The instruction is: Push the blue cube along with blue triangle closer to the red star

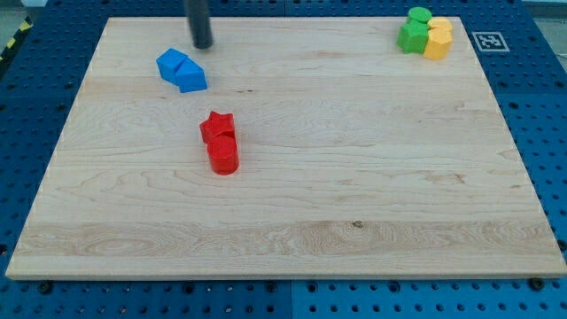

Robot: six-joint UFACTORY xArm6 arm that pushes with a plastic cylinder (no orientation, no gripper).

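The blue cube [171, 64] and the blue triangle [191, 76] lie touching each other in the upper left part of the wooden board [354, 195]. The red star [216, 126] lies below and to the right of them, near the board's middle left, touching a red cylinder [223, 154] just under it. My tip [204, 45] stands on the board just above and to the right of the blue pair, a short gap away from the blue triangle.
A cluster of two green blocks [414, 30] and two yellow blocks [438, 40] sits at the board's top right corner. A blue pegboard table [540, 106] surrounds the board.
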